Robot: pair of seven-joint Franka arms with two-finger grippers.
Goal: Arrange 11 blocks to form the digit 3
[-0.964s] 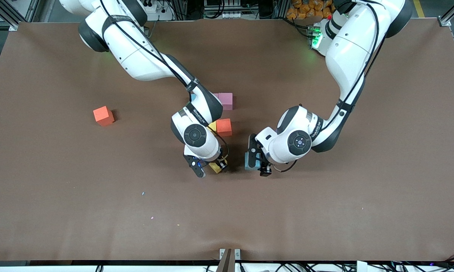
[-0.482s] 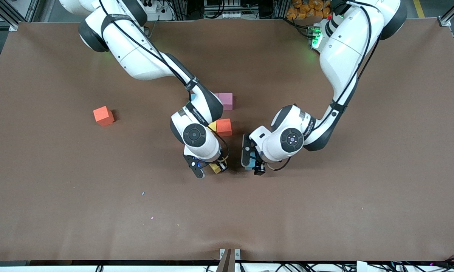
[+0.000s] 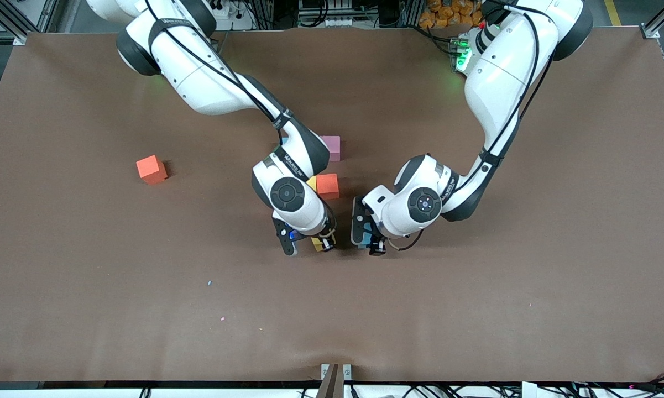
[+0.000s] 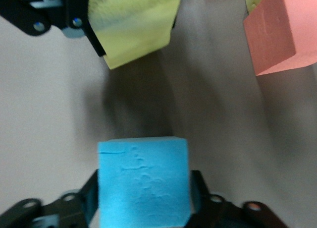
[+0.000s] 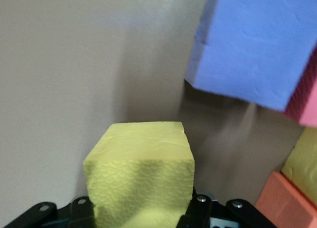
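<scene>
Both arms wear glossy white shells with dark grey bands at the joints, and thin black cables run along each one, strapped down by black collars printed with small white lettering too fine to read. Each wrist ends in a round dark grey cap with a small disc at its centre. Beside the brown table [image 3: 88,287], the left arm's base carries a green glowing light. The left gripper [image 3: 368,241] and right gripper [image 3: 308,243] are black, with silver screw heads in the finger mounts; a blue spot, perhaps a small lamp, shows on the right one.
</scene>
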